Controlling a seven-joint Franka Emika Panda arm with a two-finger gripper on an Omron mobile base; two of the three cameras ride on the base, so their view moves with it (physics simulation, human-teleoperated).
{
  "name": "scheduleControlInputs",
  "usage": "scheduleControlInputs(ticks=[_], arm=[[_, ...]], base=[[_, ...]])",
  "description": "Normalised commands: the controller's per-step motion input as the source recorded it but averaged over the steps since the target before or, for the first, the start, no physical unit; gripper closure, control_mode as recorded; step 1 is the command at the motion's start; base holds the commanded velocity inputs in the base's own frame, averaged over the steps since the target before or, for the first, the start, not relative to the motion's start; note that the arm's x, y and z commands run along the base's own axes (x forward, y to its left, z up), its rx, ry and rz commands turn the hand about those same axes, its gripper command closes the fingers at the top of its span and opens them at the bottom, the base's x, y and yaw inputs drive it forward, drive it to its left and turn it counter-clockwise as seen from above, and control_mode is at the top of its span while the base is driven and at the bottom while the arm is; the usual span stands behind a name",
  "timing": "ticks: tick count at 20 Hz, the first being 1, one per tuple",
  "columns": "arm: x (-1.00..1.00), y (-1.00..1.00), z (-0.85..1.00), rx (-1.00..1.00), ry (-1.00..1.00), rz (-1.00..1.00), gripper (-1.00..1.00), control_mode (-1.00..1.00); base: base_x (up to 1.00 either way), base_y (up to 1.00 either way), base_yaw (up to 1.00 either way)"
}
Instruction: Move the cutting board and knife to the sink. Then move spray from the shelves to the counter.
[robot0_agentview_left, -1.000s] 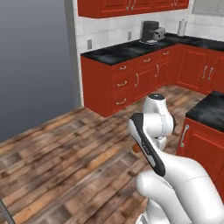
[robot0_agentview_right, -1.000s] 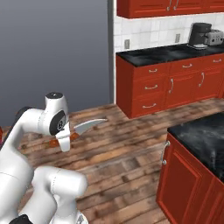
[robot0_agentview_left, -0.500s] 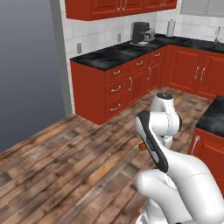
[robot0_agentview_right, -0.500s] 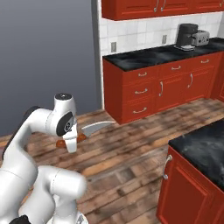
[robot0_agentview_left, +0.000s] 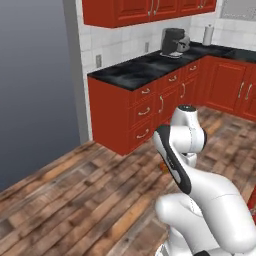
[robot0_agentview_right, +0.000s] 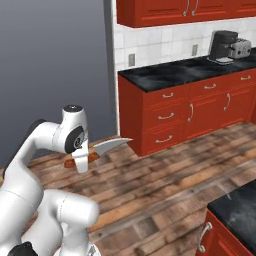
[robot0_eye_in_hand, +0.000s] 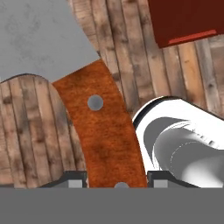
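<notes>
The gripper (robot0_eye_in_hand: 116, 177) is clamped on the knife (robot0_eye_in_hand: 98, 127): in the hand view the reddish-brown handle passes between the two dark finger tips, and the grey blade goes up and away from them. In the right base view the knife (robot0_agentview_right: 97, 151) is held about level in front of the arm, above the wood floor (robot0_agentview_right: 165, 175), with the blade pointing toward the red cabinets (robot0_agentview_right: 185, 115). In the left base view only a small part of the handle shows, just beside the arm's elbow.

The step in hand seems to be carrying the knife to the sink. I cannot see the sink, the board or the spray from here, so the base has probably some way to drive. To do this well, I think the arm should hold the knife close and level while the base turns, so the blade does not hit the cabinet corner.

Farther away, the black counter (robot0_agentview_left: 135, 75) runs along the tiled wall, and a coffee machine (robot0_agentview_left: 173, 42) stands on it.
</notes>
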Motion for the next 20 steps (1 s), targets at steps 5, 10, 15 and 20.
scheduleControlInputs(ticks=[5, 10, 15, 20], arm=[[0.0, 0.0, 0.0, 0.0, 0.0, 0.0, 1.0, 1.0], [0.0, 0.0, 0.0, 0.0, 0.0, 0.0, 1.0, 1.0], [0.0, 0.0, 0.0, 0.0, 0.0, 0.0, 1.0, 1.0], [0.0, 0.0, 0.0, 0.0, 0.0, 0.0, 1.0, 1.0]], base=[[0.73, 0.0, -0.14], [0.54, 0.06, -0.45], [0.58, 0.13, -0.43], [0.72, 0.16, -0.26]])
